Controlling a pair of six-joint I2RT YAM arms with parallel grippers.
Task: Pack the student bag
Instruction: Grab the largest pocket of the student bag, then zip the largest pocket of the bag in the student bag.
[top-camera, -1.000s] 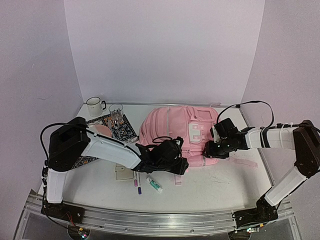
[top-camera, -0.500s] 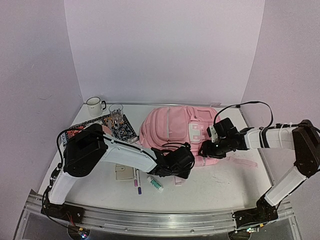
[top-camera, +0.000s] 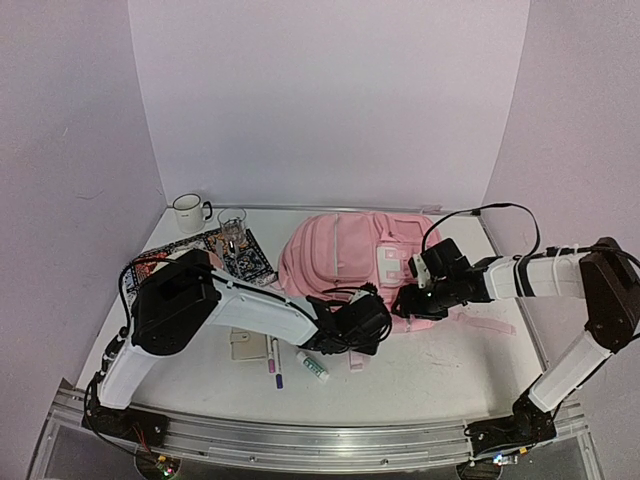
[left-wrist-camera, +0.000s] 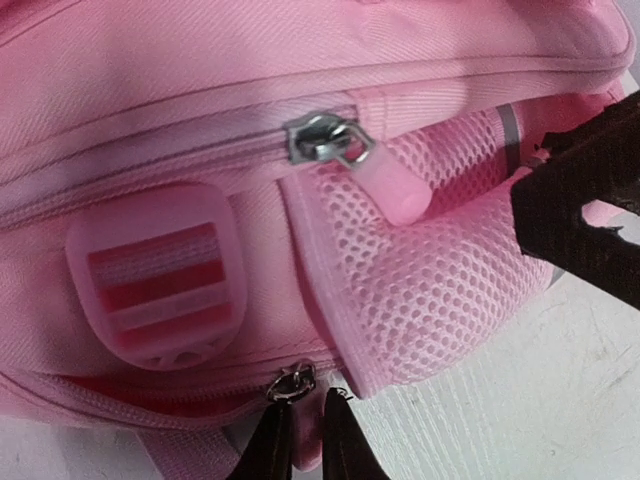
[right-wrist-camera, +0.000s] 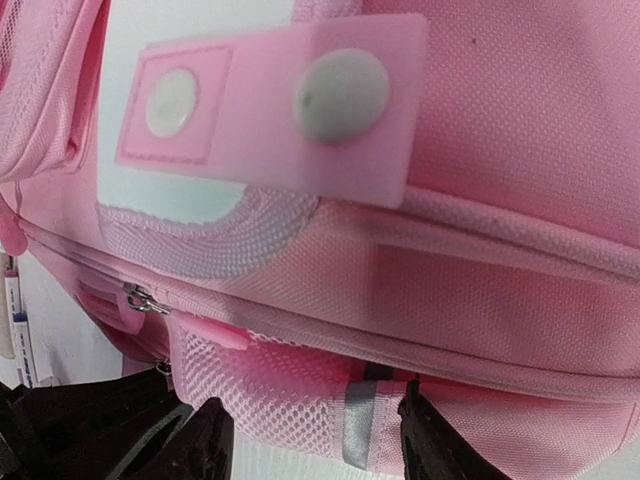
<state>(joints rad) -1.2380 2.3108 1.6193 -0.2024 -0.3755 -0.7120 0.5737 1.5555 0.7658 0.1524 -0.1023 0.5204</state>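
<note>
White mug (top-camera: 187, 212), glass (top-camera: 232, 224), patterned book (top-camera: 243, 260), two markers (top-camera: 271, 358), small tube (top-camera: 310, 368)

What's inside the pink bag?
Only pink fabric and zips show on the student bag. Its inside is covered, so nothing in it can be seen. Two pens lie outside it.

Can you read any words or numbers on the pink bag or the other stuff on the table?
No text here can be read.
student bag: no words show; its pale patch is blank, with two snaps.
markers and small tube: any print is too small to read.
patterned sheet: only a busy pattern, too blurred for words.
mug: no print shows.
</note>
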